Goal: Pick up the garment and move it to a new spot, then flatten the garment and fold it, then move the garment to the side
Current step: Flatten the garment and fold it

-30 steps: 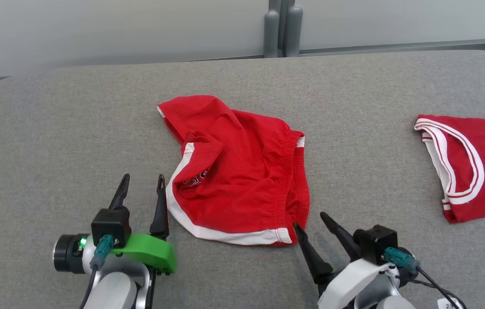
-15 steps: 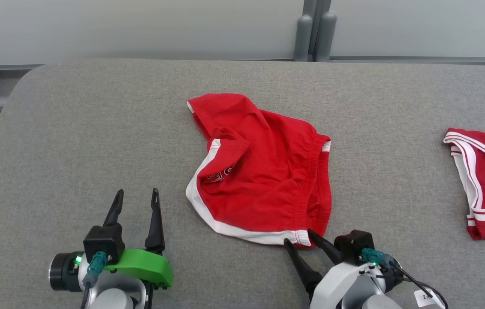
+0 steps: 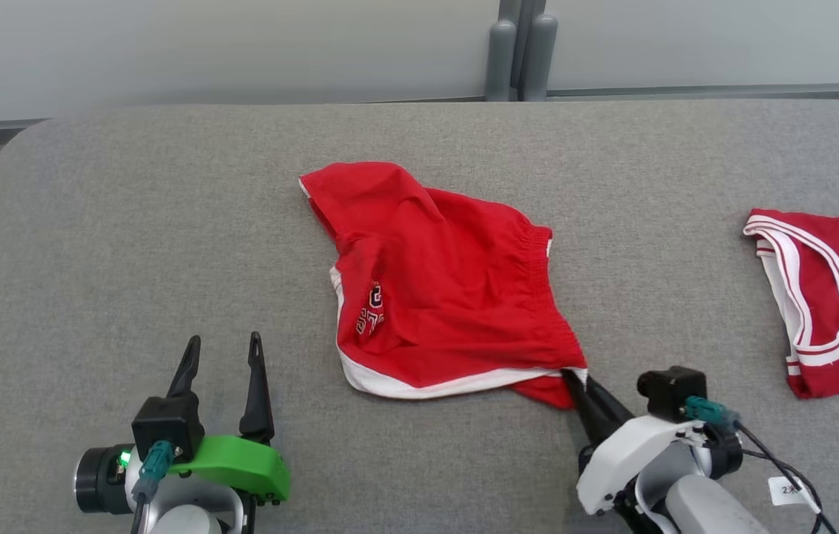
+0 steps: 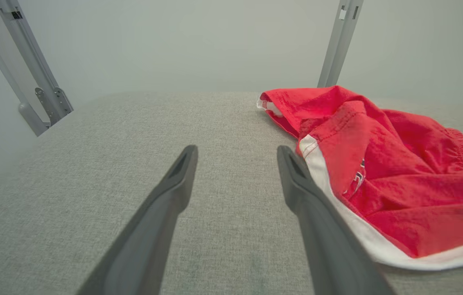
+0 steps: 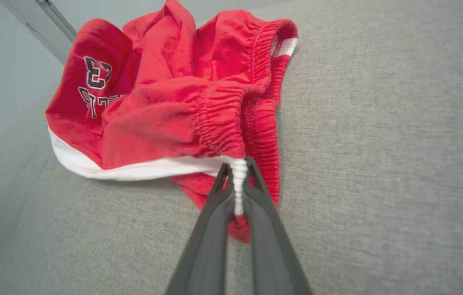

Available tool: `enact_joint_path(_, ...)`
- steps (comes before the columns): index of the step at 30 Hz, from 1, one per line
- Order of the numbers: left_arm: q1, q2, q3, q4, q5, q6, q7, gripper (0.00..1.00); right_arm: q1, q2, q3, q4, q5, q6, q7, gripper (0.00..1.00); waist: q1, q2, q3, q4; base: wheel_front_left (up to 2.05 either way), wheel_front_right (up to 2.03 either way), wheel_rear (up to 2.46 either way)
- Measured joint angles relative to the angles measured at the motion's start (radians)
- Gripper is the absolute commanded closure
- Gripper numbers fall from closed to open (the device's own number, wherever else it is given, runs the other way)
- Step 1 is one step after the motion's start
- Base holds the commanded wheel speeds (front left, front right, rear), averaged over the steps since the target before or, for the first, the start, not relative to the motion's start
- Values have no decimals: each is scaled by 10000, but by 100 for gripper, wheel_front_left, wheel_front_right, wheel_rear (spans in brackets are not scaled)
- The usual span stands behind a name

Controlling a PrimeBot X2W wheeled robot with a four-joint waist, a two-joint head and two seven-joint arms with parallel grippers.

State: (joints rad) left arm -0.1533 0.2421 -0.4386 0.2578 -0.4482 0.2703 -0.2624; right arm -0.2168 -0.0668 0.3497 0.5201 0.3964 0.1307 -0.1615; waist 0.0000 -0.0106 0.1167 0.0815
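The right gripper (image 5: pixel 237 164) has its two dark fingers pressed together on the near corner of the red shorts (image 3: pixel 449 297), and a bunched piece of the white hem band (image 5: pixel 133 170) is squeezed between them, just where the elastic waistband (image 5: pixel 221 123) comes down to meet it. I think a corner is chosen because from there the cloth can be lifted and carried without the whole heap sliding, and it will hang open instead of rolling up. The shorts lie crumpled in the middle of the grey padded table (image 3: pixel 130 222), the far leg folded over itself, so the flattening is not yet done. The left gripper (image 3: pixel 222 341) is held above the table, well to the left of the hem, with its fingers apart and nothing between them; it seems to wait to take a second corner. On the shorts there is a black and white print (image 5: pixel 96 78): I can read a "3", but the letters under it are folded and I cannot make them out. Far to the right lies a second red garment (image 3: pixel 834 297) with white trim. A small paper tag (image 3: pixel 782 489) hangs by the right wrist, too small to read.
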Motion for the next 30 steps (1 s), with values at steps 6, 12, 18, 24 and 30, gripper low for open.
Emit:
enact_joint_path(6,2,0,-29,44,-15,-13,0,0,-35,-784,-654,-307,316,0,297,100,0,0,-6,-426,0,0,0)
enact_joint_path(12,-20,13,-111,109,-67,-65,61,0,-154,-1605,-1147,-489,713,0,807,100,0,0,46,-717,0,0,0)
enact_joint_path(18,-60,19,-165,199,-92,-121,79,0,-459,-1958,-1480,-259,957,0,911,100,0,0,139,-784,0,0,0)
enact_joint_path(24,-38,65,-374,322,-104,-257,150,0,-725,-1948,-1388,261,928,0,769,100,0,0,200,-763,0,0,0)
enact_joint_path(30,257,134,-621,336,-119,-428,192,0,-765,-2010,-1626,328,644,0,173,0,0,0,211,-801,0,0,0)
